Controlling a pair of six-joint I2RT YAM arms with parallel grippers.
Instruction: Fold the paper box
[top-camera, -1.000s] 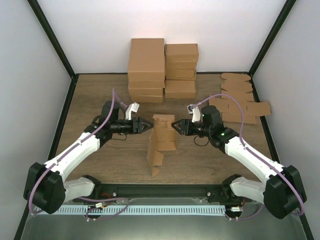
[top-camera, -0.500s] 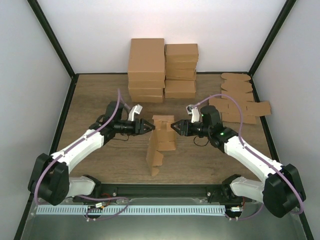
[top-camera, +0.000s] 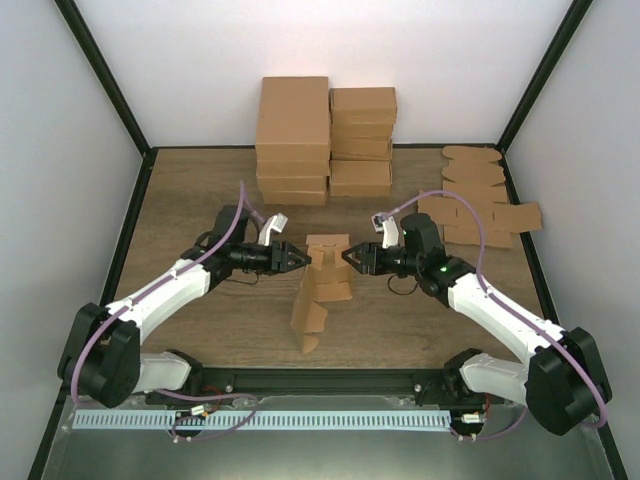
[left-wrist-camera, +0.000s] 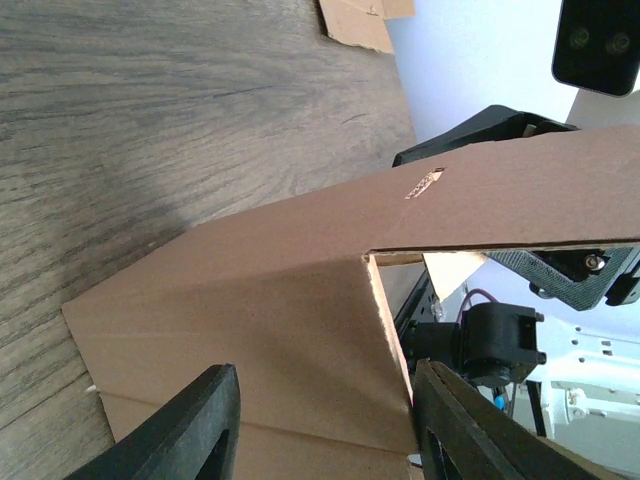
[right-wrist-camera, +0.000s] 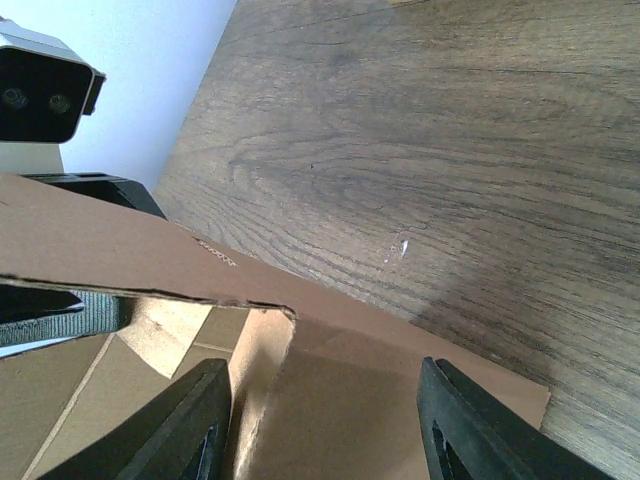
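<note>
Standing half-formed at table (top-camera: 190, 195) centre, paper box (top-camera: 322, 287) had walls up, flaps loose; tucking looked left to do; left gripper (top-camera: 299, 259) and right gripper (top-camera: 349, 259) flanked it, jaws apart, grip unclear.

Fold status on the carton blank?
Done: the paper box is off flat, its panels creased and standing on the table as a rough shell.
In hand: the left tool and right tool meet its top section from opposite sides, jaws apart.
Left: both wrist views show an open cavity and no closed carton. The lower panel hangs loose toward the arm bases.
</note>
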